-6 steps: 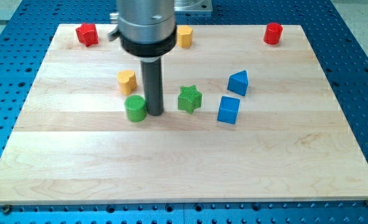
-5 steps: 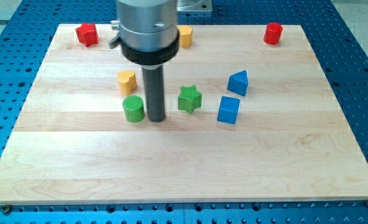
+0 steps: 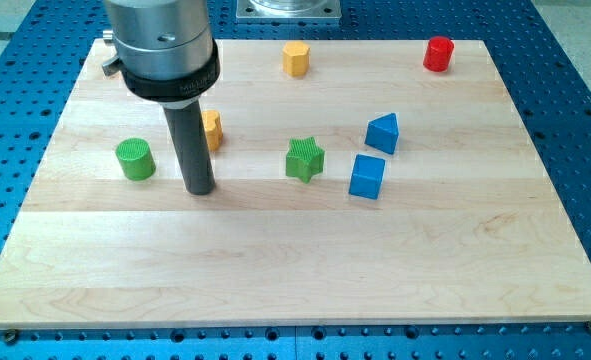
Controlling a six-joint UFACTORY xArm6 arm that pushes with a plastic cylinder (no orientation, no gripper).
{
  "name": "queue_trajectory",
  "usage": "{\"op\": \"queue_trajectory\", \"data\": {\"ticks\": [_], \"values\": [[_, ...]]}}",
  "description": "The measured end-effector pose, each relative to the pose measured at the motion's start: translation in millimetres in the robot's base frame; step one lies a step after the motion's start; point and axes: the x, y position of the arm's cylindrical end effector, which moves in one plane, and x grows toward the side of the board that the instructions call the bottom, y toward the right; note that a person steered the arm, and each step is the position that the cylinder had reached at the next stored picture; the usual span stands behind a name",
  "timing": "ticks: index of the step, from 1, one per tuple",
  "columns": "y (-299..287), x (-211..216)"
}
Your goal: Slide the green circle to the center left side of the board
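Note:
The green circle [image 3: 135, 159] is a short green cylinder lying on the wooden board [image 3: 295, 260] at the view's left, about mid-height. My tip [image 3: 198, 189] rests on the board to the right of it, with a clear gap between them. The rod partly hides a yellow block [image 3: 211, 129] behind it.
A green star [image 3: 304, 159] lies right of my tip. A blue triangular block [image 3: 382, 132] and a blue cube [image 3: 367, 177] lie further right. A yellow hexagon [image 3: 295, 58] and a red cylinder [image 3: 437, 53] sit along the view's top edge.
The green circle has slid well to the view's left. My tip has also moved left, following it, and now stands apart from the circle. The arm now hides the red block at top left.

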Motion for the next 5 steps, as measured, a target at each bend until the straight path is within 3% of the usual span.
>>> {"op": "queue_trajectory", "data": {"ticks": [1, 2, 5], "values": [[-60, -44], [-92, -47], [-119, -60]]}}
